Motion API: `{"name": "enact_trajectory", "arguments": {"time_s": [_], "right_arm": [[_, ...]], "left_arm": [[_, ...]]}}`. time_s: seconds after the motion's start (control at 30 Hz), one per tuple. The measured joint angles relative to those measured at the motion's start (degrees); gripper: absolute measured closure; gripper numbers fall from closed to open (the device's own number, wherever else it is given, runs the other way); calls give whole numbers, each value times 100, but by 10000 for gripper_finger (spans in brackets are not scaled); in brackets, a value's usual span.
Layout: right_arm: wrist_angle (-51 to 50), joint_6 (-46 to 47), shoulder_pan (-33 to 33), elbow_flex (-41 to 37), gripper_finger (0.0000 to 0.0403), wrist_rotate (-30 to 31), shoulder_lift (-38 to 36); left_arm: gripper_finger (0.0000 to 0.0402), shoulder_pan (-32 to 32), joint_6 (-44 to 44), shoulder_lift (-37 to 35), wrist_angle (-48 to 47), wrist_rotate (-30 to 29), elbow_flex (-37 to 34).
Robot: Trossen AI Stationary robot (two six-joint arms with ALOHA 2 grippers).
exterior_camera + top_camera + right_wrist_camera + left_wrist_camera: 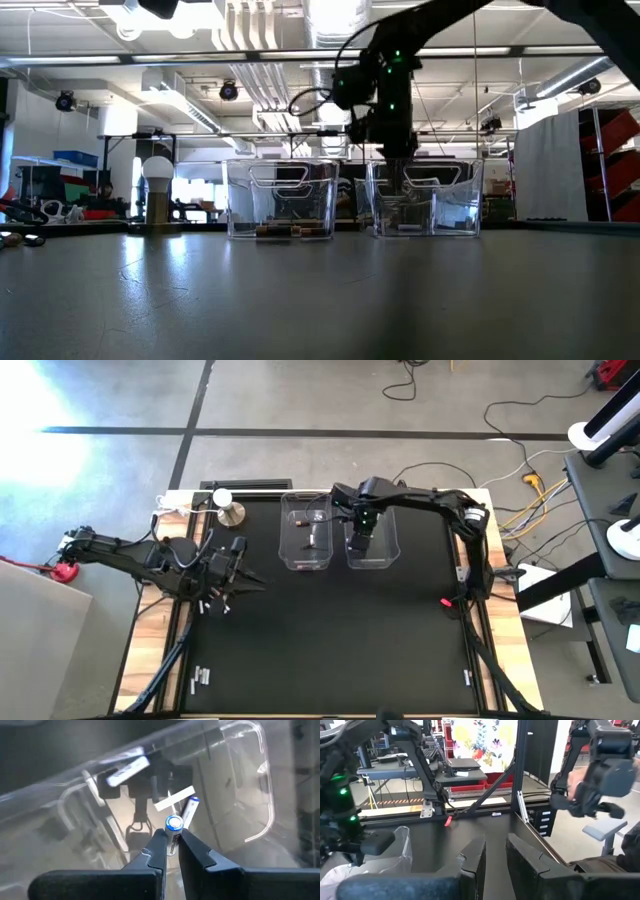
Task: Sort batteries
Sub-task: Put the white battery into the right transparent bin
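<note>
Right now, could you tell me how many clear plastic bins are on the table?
2: the left bin and the right bin stand side by side at the table's far middle; the right hand holds a battery over the right one.

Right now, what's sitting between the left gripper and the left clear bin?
Just bare black tabletop between the left gripper and the left bin, per the high view. The loose batteries lie on the gripper's other side.

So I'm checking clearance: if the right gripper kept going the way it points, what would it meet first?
Probably the floor of the right clear bin: the right gripper, shut on a white battery, points down into it, toward white batteries lying there.
</note>
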Motion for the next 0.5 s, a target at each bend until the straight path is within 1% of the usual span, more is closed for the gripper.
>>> {"name": "enact_trajectory", "arguments": {"time_s": [0.2,0.5], "right_arm": [[38,-23,-247,-7,380,3,401],[199,-157,-395,-7,380,-10,505]], "left_arm": [[345,0,-49,-184,24,-9,-103],[345,2,-35,-206,105,-15,-132]]}}
